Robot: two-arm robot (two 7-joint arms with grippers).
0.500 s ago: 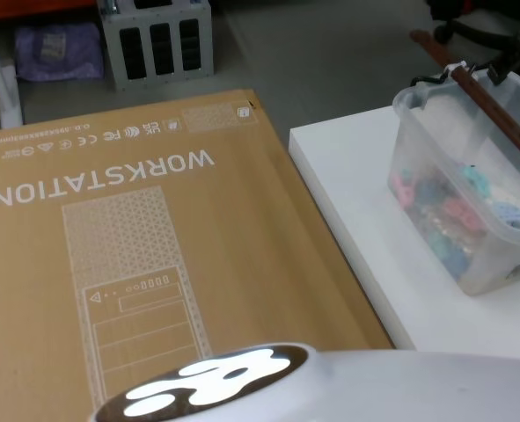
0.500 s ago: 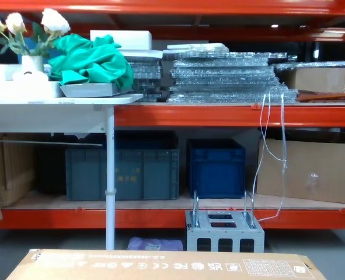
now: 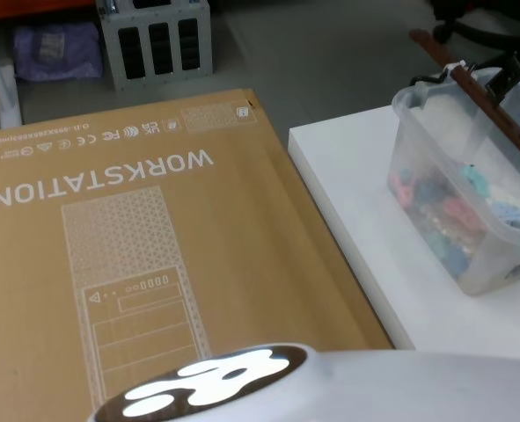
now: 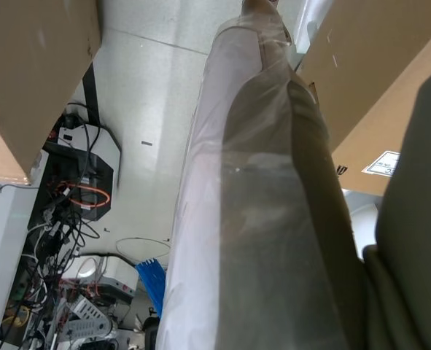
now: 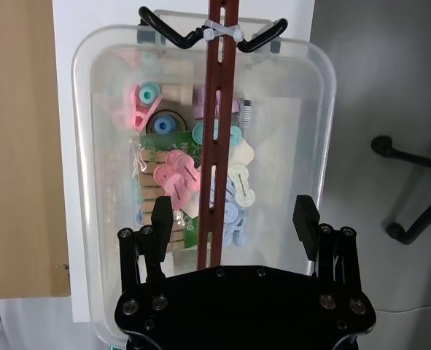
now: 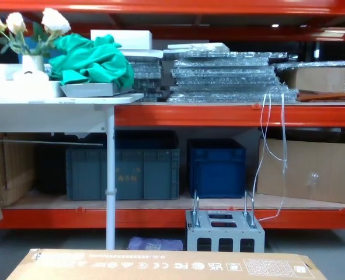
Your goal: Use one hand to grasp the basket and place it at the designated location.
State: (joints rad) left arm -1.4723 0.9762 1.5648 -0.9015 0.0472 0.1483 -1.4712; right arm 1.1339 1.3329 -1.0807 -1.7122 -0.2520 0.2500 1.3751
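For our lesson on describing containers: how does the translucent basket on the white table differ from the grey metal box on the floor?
The basket is translucent plastic, showing colourful small items inside; the grey metal box is opaque and slotted. The basket has one long reddish-brown bar handle; the box has two steel loops. Both stand upright with handles on top. The right hand hovers open over the basket's handle.
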